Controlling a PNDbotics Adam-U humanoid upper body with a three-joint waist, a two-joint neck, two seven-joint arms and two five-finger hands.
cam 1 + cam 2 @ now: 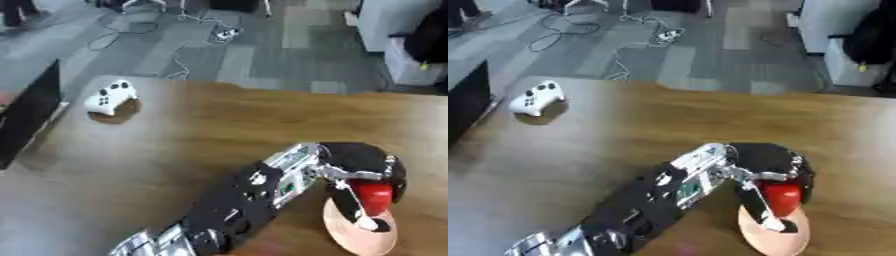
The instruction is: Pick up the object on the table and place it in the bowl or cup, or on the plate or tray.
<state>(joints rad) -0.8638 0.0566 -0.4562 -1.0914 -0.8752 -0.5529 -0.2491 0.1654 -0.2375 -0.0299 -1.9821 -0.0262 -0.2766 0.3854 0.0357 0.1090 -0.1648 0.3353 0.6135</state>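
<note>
left hand curls round red object just above pink plate.

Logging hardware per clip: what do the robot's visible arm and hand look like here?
One arm shows, entering from the lower left: bulky black shells with silver metal joints and a small green spot near the wrist. The left hand has a rounded black back and black fingers, one with a pale tip. No loose cables show on the arm.

Satin wooden table; glossy red object.
</note>
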